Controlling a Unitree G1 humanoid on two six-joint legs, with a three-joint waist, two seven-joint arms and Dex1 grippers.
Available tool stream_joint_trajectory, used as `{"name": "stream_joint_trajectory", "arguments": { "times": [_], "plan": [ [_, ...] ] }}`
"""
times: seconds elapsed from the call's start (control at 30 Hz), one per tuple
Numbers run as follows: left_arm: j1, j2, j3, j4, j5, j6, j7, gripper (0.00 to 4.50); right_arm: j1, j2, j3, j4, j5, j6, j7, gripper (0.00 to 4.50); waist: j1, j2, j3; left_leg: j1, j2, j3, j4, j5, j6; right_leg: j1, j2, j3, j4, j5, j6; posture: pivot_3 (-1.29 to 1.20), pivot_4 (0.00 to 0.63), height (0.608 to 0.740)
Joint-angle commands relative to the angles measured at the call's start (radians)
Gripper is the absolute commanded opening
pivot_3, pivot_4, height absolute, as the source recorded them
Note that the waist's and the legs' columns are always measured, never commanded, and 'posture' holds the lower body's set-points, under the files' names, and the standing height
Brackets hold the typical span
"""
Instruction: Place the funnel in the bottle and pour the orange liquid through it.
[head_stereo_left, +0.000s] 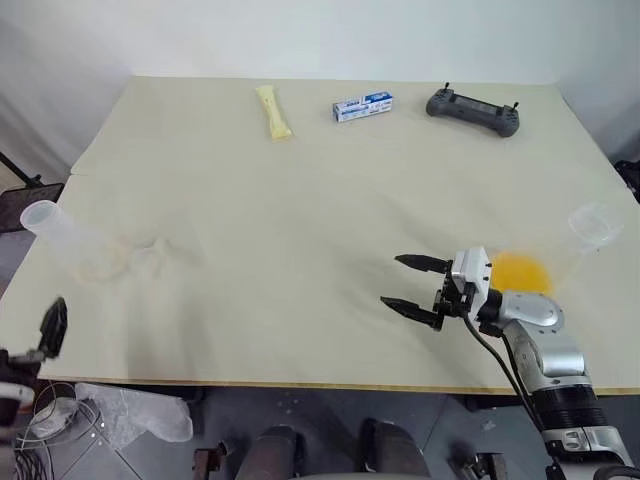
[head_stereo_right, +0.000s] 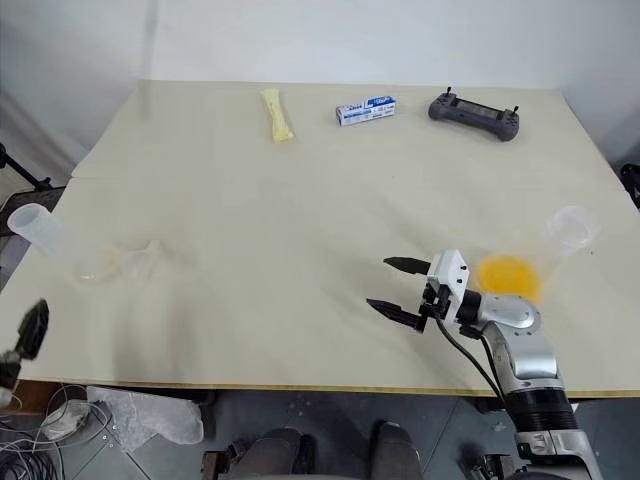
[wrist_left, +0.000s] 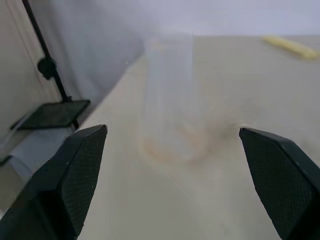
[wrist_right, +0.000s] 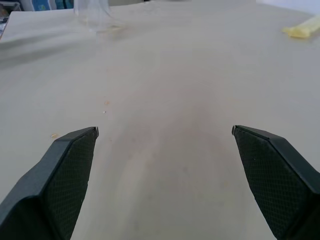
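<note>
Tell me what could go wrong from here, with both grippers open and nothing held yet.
1. The bottle stands close to the table's left edge; a nudge from the left gripper could tip it off.
2. The funnel beside it is faint and may be missed or knocked.
3. The beaker of orange liquid sits just behind the right gripper; the arm could bump and spill it.

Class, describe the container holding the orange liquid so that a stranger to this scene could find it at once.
Start at the big pale table and go to its right edge, near the front. There stands a wide clear beaker with orange liquid pooled in its base, just beyond the right pincer. The bottle on the far left is also clear, but narrower and without orange.
</note>
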Motion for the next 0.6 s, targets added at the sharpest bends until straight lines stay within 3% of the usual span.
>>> {"name": "stream_joint_trajectory", "arguments": {
  "times": [0.03, 0.27, 0.6],
  "plan": [
    [-0.060, 0.053, -0.008, 0.051, 0.021, 0.040, 0.027, 4.50, 0.015, 0.002, -0.010, -0.047, 0.006, -0.014, -0.008, 4.49, -0.001, 0.000, 0.000, 0.000, 0.000, 0.000, 0.000, 0.000, 0.000, 0.000, 0.000, 0.000, 0.000, 0.000, 0.000, 0.00, 0.150, 0.740],
    [-0.241, 0.148, -0.057, 0.232, 0.088, 0.044, 0.027, 4.50, 0.062, -0.004, -0.018, -0.121, 0.012, 0.000, -0.040, 4.49, -0.008, 0.000, 0.000, 0.000, 0.000, 0.001, 0.000, 0.000, 0.000, -0.002, 0.003, -0.004, 0.002, 0.000, 0.000, 0.00, 0.150, 0.740],
    [-0.455, 0.212, -0.141, 0.498, 0.172, -0.032, -0.042, 4.50, 0.090, -0.005, -0.019, -0.179, 0.015, 0.024, -0.079, 4.49, -0.010, 0.000, 0.000, 0.000, -0.001, 0.004, 0.000, 0.000, 0.000, -0.005, 0.003, -0.004, 0.008, 0.000, 0.000, 0.00, 0.150, 0.740]
  ]
}}
